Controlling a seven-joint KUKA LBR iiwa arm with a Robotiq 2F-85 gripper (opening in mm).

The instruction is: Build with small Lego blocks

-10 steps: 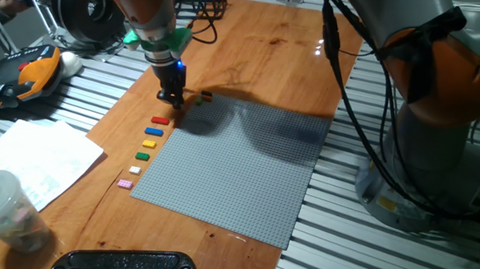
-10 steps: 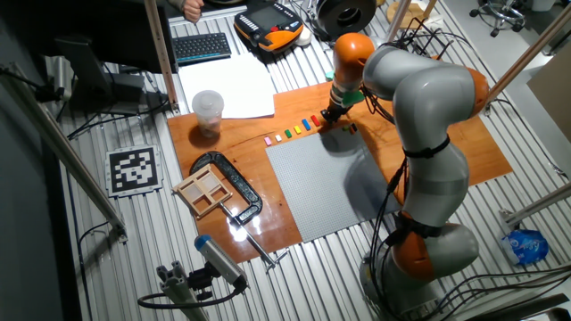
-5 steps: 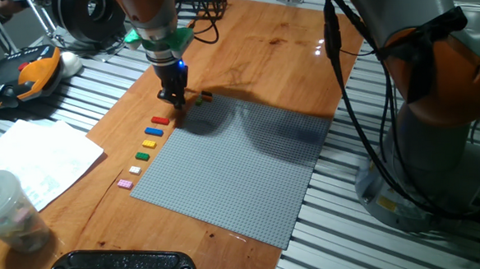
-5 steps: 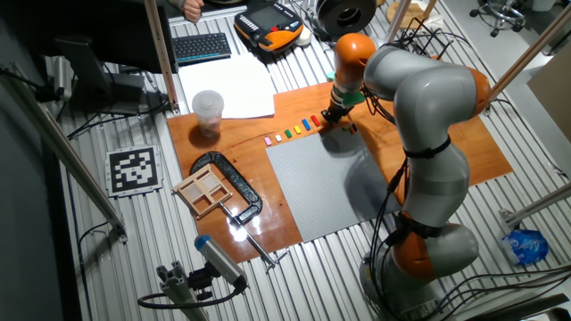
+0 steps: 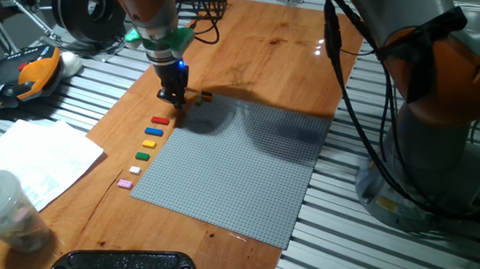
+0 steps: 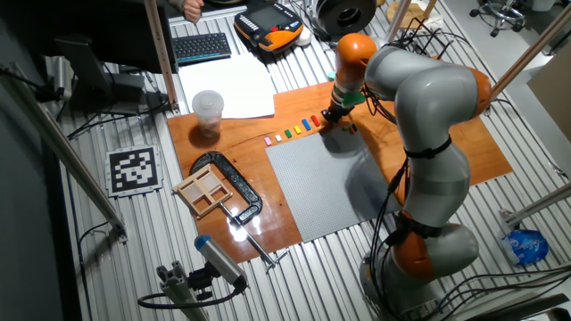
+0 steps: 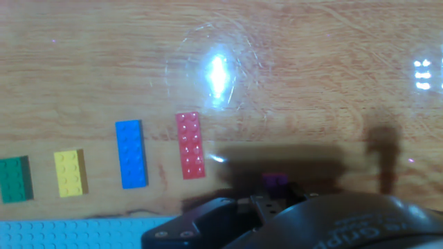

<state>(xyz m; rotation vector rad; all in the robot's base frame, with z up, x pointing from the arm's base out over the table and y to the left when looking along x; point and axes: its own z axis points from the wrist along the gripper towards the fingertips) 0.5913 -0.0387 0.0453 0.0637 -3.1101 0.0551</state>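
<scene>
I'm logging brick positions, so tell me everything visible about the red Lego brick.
The red Lego brick is a flat, narrow, glossy plastic piece with two rows of studs. It lies flat on the wooden board, at the end of the colour row beside the blue brick, apart from it. The end effector is nearby, not touching it.

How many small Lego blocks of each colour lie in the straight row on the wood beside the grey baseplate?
Red block: 1
Blue block: 1
Yellow block: 1
Green block: 1
White block: 1
Pink block: 1
Total: 6
</scene>
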